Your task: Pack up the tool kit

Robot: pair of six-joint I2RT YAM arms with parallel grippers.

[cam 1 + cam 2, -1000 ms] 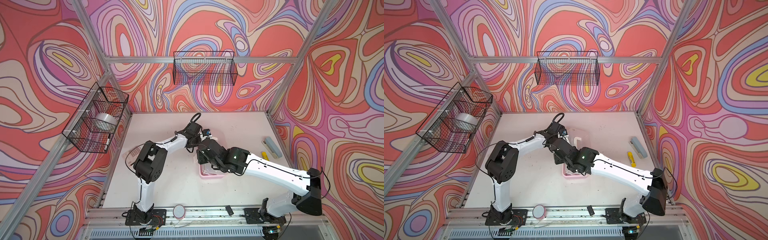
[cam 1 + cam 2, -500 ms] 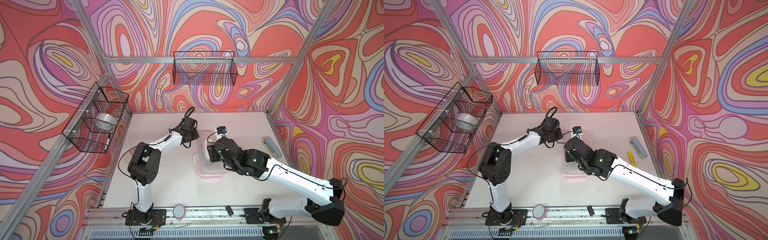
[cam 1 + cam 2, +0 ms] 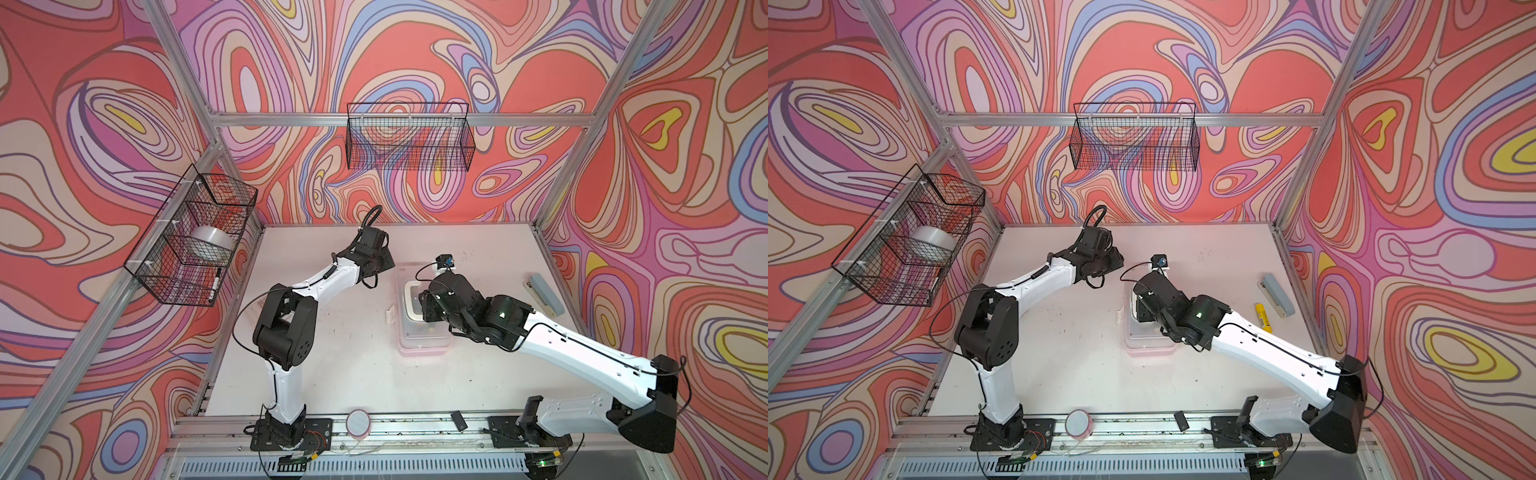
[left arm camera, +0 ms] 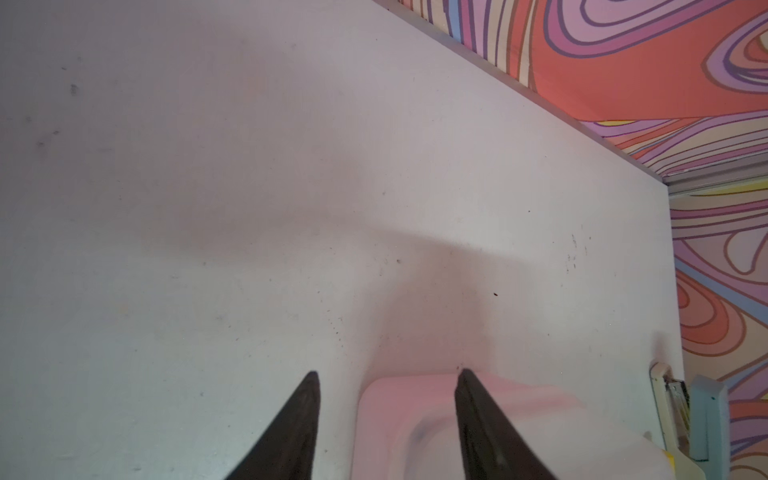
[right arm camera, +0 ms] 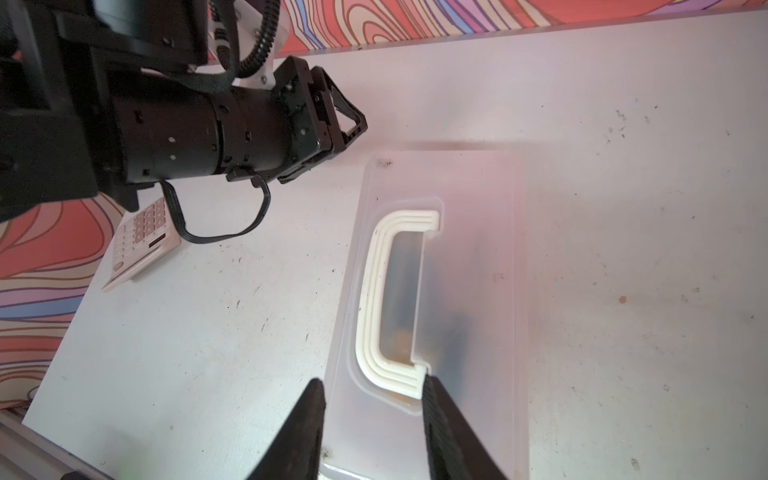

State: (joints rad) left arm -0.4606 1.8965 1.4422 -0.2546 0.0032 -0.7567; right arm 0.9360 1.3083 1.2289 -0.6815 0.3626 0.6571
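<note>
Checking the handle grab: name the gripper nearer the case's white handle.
Right. The right gripper straddles one end of the handle; the left gripper hangs by the far corner of the case.

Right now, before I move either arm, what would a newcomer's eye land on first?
The loud swirled walls, then the pale pink tool kit mid-table, lid on. The right gripper hangs over its white handle, jaws apart; the left gripper stands open by the kit's far corner.

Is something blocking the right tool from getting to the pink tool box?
No, nothing visible is in the way. The right tool hangs directly over the tool kit, its tips beside one end of the white handle.
</note>
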